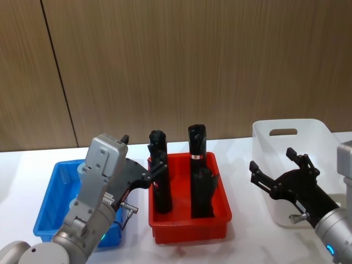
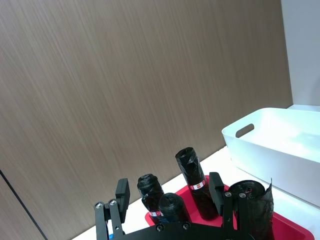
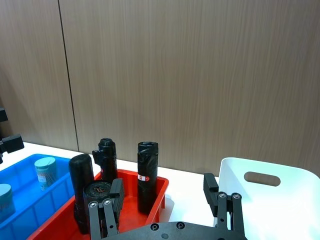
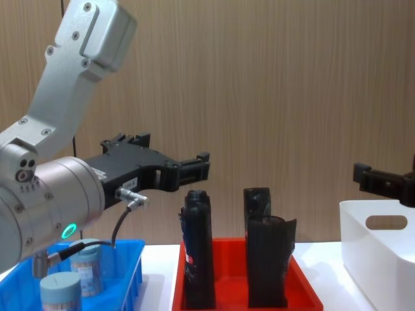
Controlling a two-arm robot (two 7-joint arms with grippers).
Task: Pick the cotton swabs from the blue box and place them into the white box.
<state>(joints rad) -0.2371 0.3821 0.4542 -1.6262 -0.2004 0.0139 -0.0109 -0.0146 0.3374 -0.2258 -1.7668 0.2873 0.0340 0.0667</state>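
A white counter (image 1: 242, 159) runs along a brown wood-panel wall (image 1: 192, 66). Cotton swabs (image 4: 87, 265) stand in the blue box (image 1: 55, 187), left of the red tray (image 1: 190, 230); the white box (image 1: 316, 137) sits right. Left claw (image 2: 169, 188) and right claw (image 1: 273, 159) hover spread, empty

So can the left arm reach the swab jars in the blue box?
Probably yes: the left gripper is open, raised near the blue box, and the cotton swabs stand uncovered below, nothing blocking from above.

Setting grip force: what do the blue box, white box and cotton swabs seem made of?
The blue box looks like glossy moulded plastic; the white box, smooth plastic with handle cutout; the cotton swabs, probably clear plastic jars, pale blue lids.
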